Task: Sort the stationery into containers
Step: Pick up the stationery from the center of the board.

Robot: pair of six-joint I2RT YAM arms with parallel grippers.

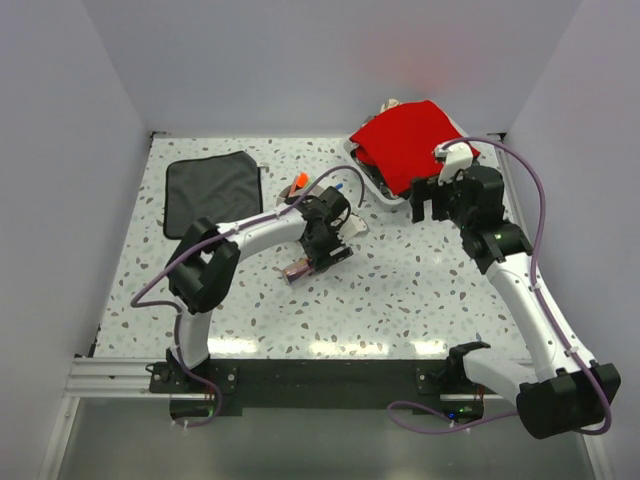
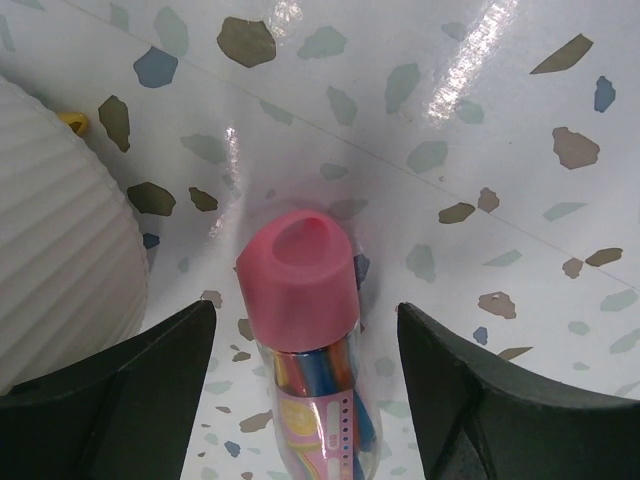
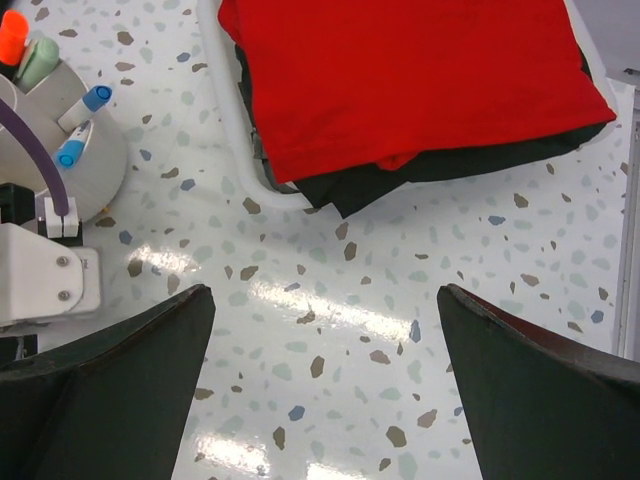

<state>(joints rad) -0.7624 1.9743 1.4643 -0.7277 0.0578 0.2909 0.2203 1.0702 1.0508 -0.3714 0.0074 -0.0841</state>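
The fat pink-capped stick [image 2: 300, 280] lies on the table between the fingers of my left gripper [image 2: 302, 320], which is open with a gap on each side. It also shows in the top view [image 1: 297, 268], sticking out from under the left gripper [image 1: 312, 258]. The ribbed off-white bowl [image 2: 60, 230] stands right beside it. In the right wrist view the bowl [image 3: 95, 165] holds the orange highlighter [image 3: 12, 35], the pale green highlighter [image 3: 40, 62] and two blue-tipped pens [image 3: 85, 105]. My right gripper [image 3: 325, 330] is open and empty over bare table.
A white tray [image 3: 235, 130] with a red cloth [image 3: 400, 70] over black cloth sits at the back right, just beyond the right gripper [image 1: 430, 212]. A black cloth [image 1: 212, 190] lies flat at the back left. A small yellow bit [image 2: 72, 122] peeks from behind the bowl.
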